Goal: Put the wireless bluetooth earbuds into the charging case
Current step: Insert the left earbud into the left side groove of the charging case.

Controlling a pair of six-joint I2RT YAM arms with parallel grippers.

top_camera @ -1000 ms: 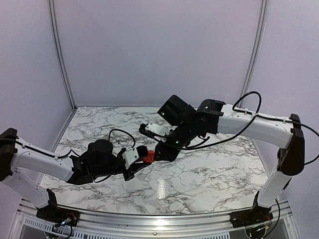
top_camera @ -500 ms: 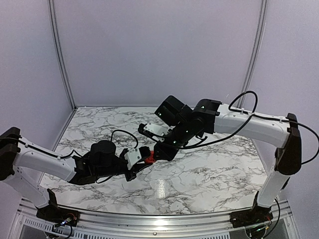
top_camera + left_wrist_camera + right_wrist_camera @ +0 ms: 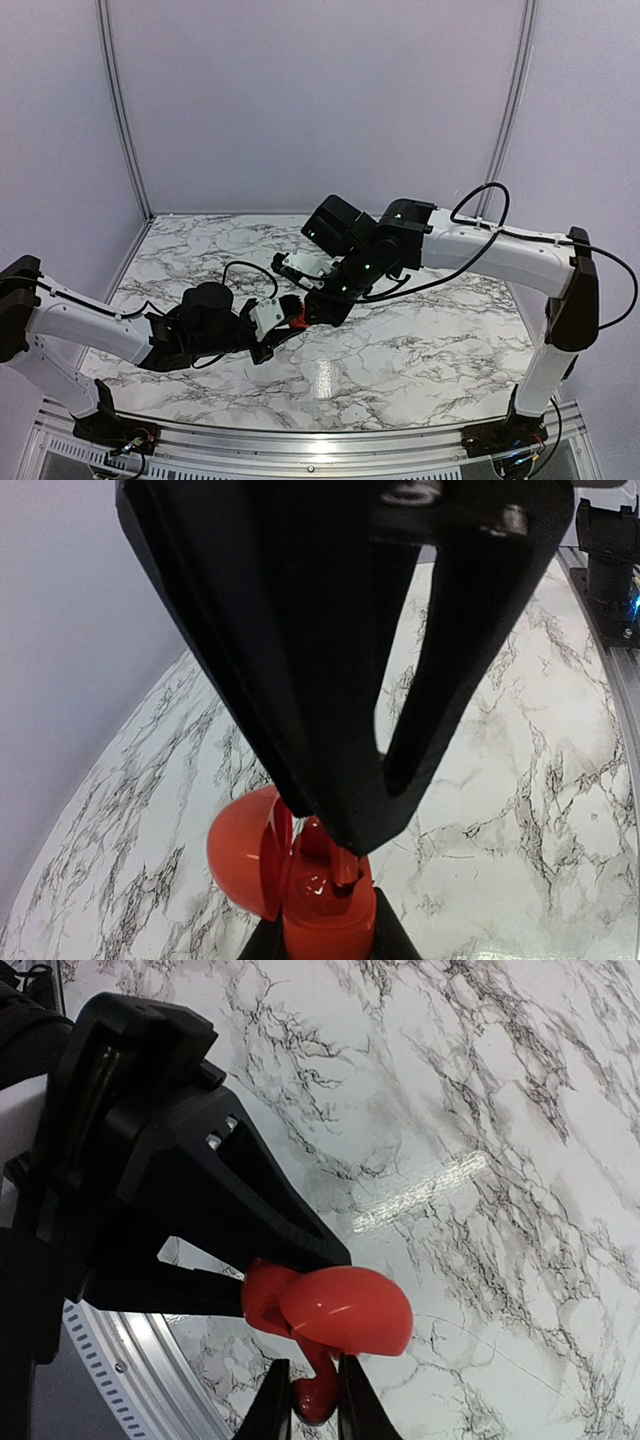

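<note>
Glossy red round plastic charging case [image 3: 325, 928], hinged lid [image 3: 240, 855] swung open; tiny curved red plastic earbud [image 3: 315, 1395] apparently touching its cavity.

- We find the charging case [image 3: 345, 1310] and the earbud [image 3: 315, 1392] smooth, glossy red plastic.
- We record the table [image 3: 500, 1090] as polished, marble-patterned, reflective.
- We rate the right gripper [image 3: 312, 1405] matt black plastic.

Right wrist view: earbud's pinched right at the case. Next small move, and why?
Probably ease the right gripper a touch toward the case, without letting go yet. It is shut on an earbud right at the open case, which the left gripper clamps with the lid swung aside. Whether the earbud is seated cannot be seen.
</note>
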